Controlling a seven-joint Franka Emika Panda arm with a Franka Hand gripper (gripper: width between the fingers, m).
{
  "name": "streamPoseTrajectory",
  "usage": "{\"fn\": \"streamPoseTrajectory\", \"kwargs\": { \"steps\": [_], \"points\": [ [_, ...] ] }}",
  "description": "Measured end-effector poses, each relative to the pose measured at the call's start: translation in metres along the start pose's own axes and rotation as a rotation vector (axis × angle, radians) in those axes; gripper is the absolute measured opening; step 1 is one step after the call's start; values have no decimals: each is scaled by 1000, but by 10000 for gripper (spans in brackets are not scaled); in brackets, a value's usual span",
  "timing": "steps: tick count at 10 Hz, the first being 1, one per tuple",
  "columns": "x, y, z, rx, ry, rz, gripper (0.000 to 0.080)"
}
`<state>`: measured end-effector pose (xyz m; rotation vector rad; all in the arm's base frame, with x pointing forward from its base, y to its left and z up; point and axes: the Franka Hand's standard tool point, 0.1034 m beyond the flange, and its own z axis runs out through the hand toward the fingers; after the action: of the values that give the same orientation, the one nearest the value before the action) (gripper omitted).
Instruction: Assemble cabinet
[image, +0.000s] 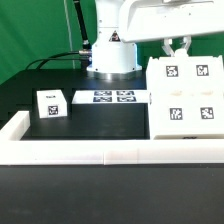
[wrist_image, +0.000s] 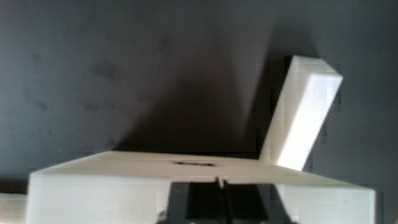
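The cabinet's white box (image: 181, 100) stands at the exterior view's right, with several black-and-white tags on its faces. A small white tagged block (image: 50, 104) sits apart at the left. My gripper (image: 178, 46) hangs at the box's top rear edge. In the wrist view a white cabinet surface (wrist_image: 151, 172) fills the foreground and a narrow white panel (wrist_image: 306, 105) rises beside it. The gripper (wrist_image: 219, 187) has its dark fingers (wrist_image: 192, 200) pressed together with only a hairline between them, tips at the white surface. I see nothing held between them.
The marker board (image: 112, 97) lies flat in front of the robot base (image: 111, 55). A low white border wall (image: 100, 152) runs along the front and up the left side (image: 18, 128). The table top is black.
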<state>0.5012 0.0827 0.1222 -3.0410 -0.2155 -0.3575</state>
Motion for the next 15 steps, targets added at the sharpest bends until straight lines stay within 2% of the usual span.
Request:
{"fn": "streamPoseTrajectory", "kwargs": {
  "steps": [2, 6, 9, 11, 15],
  "points": [
    [4, -2, -1, 2, 2, -1, 2],
    [31, -6, 7, 18, -20, -1, 2],
    [29, -6, 8, 18, -24, 0, 2],
    [32, -5, 3, 18, -20, -1, 2],
    [49, -3, -6, 21, -9, 0, 2]
  ]
}}
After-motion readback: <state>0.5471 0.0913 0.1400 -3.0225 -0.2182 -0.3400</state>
